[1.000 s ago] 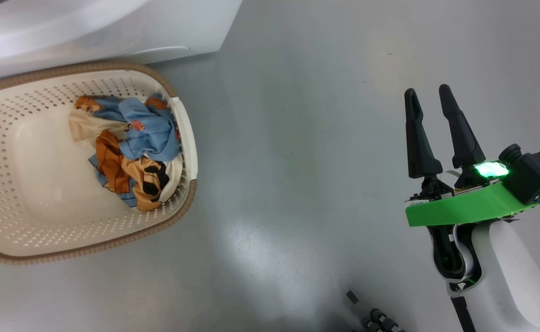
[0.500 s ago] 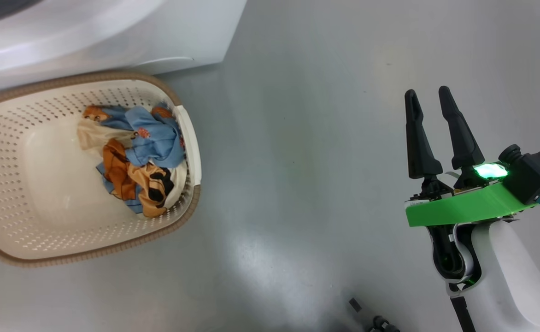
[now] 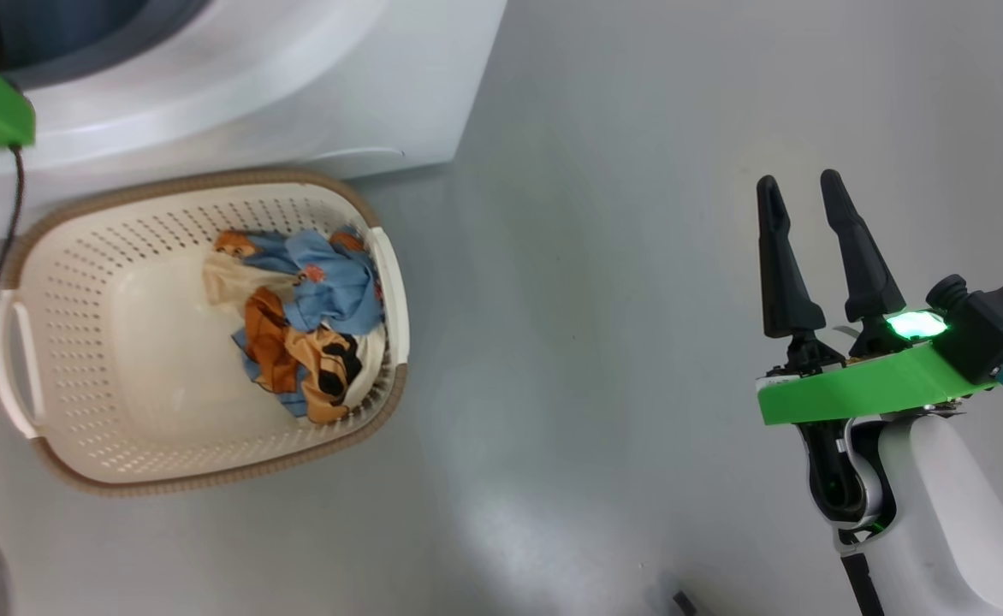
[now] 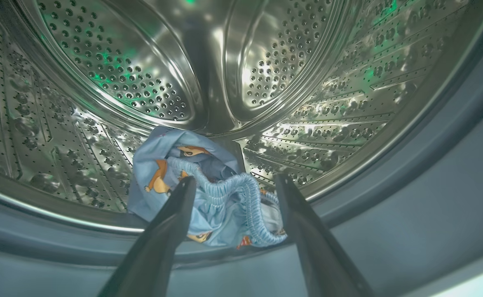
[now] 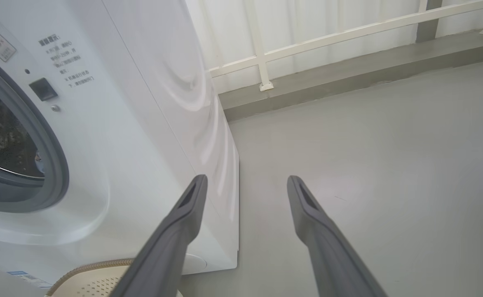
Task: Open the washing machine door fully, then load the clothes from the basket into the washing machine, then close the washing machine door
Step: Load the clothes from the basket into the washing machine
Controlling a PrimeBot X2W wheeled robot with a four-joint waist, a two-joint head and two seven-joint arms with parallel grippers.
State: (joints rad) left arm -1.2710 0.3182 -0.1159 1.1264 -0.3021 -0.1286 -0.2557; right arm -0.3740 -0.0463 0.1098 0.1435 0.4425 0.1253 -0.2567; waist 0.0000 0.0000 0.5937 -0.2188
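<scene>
1. Loading is underway: the left end effector [image 4: 235, 178] is hanging open inside the washing machine [image 3: 296, 103]; a bear-print garment [image 4: 208, 202] is lying loose at the drum [image 4: 122, 62] lip.
2. The right end effector [image 3: 799, 181] is idling open, well right of the machine.
3. More clothes [image 3: 305, 334] are waiting in the basket [image 3: 82, 282] just before the machine; next is probably withdrawing and reaching there.
4. Small print [image 5: 66, 62] on the machine's front is showing, too small to read.

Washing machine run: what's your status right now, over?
Left claw open at the drum mouth; right claw open, empty, above the floor. One blue garment lies in the drum; more clothes wait in the basket. Nothing in the way.
</scene>
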